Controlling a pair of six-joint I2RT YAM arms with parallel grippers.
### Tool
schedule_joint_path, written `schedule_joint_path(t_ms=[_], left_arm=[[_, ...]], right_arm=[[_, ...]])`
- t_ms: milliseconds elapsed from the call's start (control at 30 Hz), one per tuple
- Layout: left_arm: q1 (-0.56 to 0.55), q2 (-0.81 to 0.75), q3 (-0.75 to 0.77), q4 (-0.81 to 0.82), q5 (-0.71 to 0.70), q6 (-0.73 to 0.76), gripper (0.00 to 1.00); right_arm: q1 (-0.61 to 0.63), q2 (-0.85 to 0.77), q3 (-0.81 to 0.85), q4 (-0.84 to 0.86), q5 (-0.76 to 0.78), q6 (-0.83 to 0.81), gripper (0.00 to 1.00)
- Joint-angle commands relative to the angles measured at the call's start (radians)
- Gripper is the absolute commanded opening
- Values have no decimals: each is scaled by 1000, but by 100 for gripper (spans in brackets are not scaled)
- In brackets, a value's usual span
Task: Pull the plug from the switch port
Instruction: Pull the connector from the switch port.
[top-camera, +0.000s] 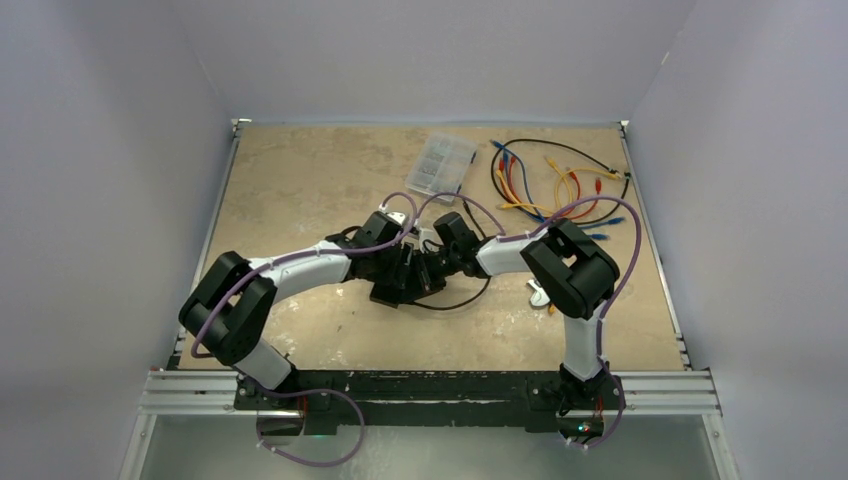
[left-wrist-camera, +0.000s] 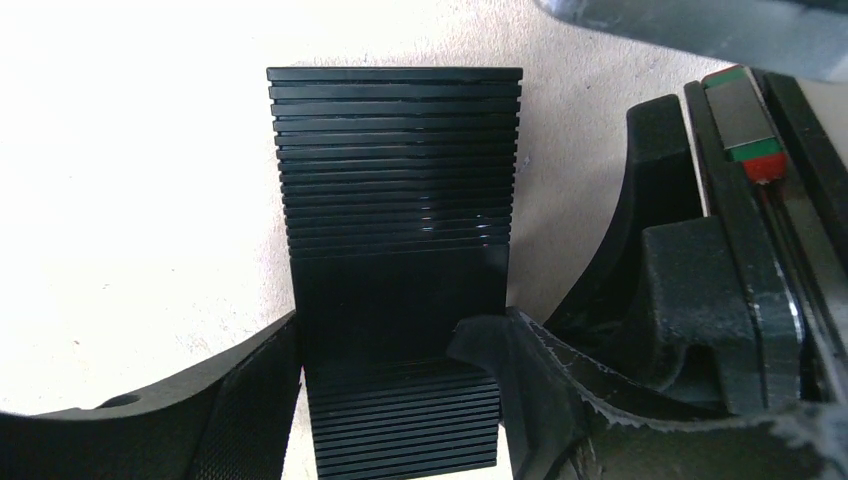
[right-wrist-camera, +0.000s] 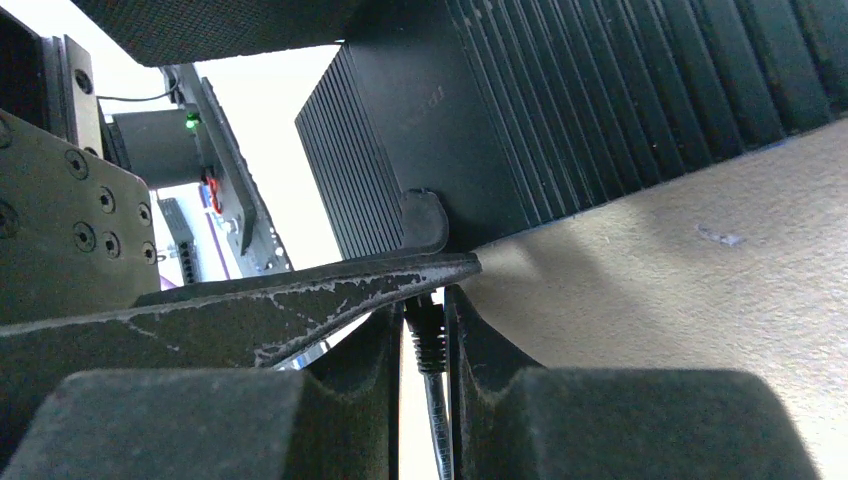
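Note:
The switch (top-camera: 392, 288) is a flat black ribbed box lying mid-table. In the left wrist view the switch (left-wrist-camera: 395, 200) sits between my left gripper's (left-wrist-camera: 395, 385) two fingers, which are at its two long sides. My left gripper (top-camera: 402, 268) is closing on it. My right gripper (top-camera: 430, 270) comes in from the right. In the right wrist view its jaws (right-wrist-camera: 425, 310) are closed round the black ribbed boot of the plug (right-wrist-camera: 424, 340), right beside the switch (right-wrist-camera: 560, 110). The plug's tip is hidden behind a left finger (right-wrist-camera: 300, 295), so its seating in the port cannot be told. Its black cable (top-camera: 462, 300) loops toward me.
A clear plastic compartment case (top-camera: 441, 164) lies at the back centre. A tangle of coloured patch cables (top-camera: 560, 185) lies at the back right. A small pale object (top-camera: 540, 293) lies by the right arm's elbow. Metal rails edge the table.

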Motion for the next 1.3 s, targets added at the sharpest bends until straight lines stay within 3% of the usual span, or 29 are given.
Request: schedule_joint_path(t_ms=[0, 333, 500, 600, 833, 1267], left_arm=[[-54, 70, 24, -47, -99, 39, 59], [-55, 75, 36, -112, -235, -22, 38], [-52, 86, 44, -157, -302, -50, 19], [-45, 79, 38, -165, -322, -63, 15], [-4, 48, 23, -168, -318, -73, 10], [7, 33, 38, -190, -338, -64, 11]], right_arm=[[13, 6, -18, -24, 52, -25, 0], [0, -10, -27, -42, 61, -36, 0], [-18, -24, -30, -67, 69, -53, 0], [-30, -36, -34, -81, 71, -65, 0], [-55, -62, -49, -104, 67, -88, 0], [-87, -104, -80, -145, 67, -122, 0]])
